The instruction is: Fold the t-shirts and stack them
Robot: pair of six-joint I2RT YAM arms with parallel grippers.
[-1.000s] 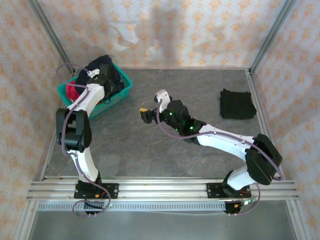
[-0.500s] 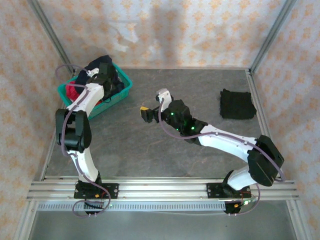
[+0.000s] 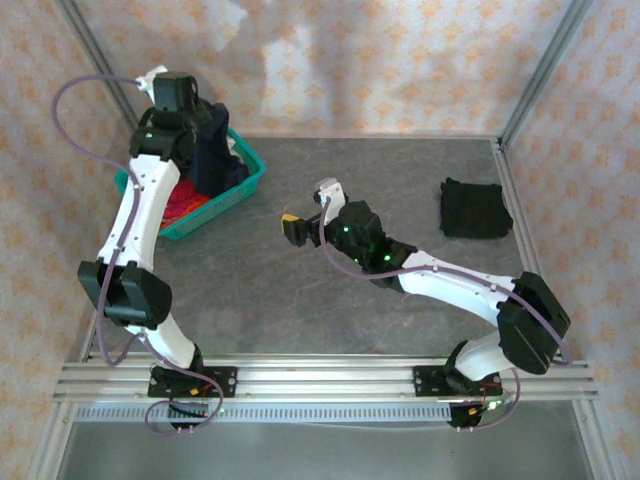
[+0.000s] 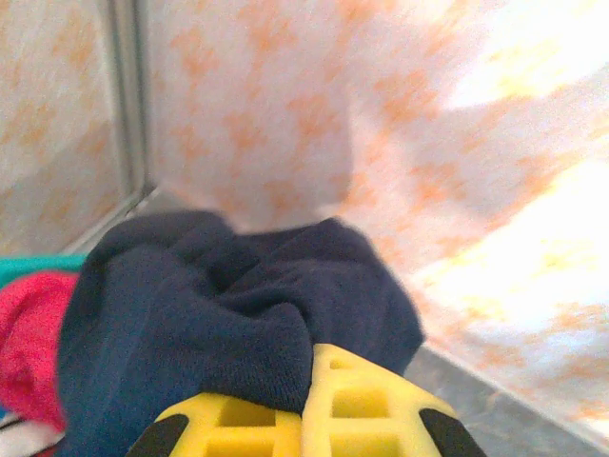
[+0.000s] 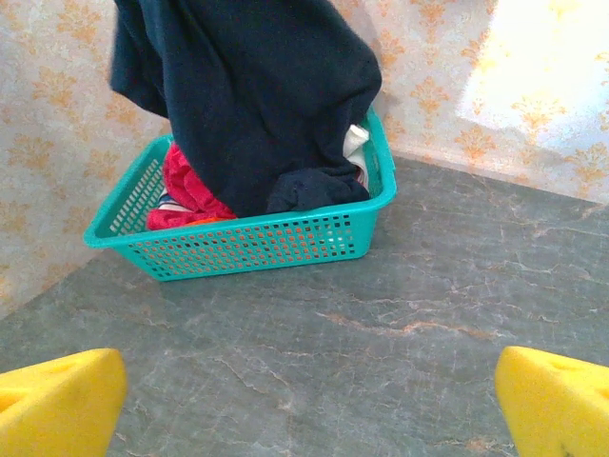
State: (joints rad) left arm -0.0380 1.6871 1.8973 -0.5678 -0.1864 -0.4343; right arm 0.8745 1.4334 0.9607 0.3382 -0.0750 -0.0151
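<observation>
Left wrist: my left jaws clamp the soft, rumpled navy t-shirt (image 4: 238, 324) — right jaws wide open above the grey veined bench (image 5: 400, 314).

Even daylight, glare patches on back wall (image 4: 533, 57), left wrist view blurred

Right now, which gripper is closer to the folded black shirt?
Right. The right gripper hovers open over mid-table, to the left of the folded black shirt. The left gripper is far off above the teal basket at the back left, shut on the navy shirt.
</observation>
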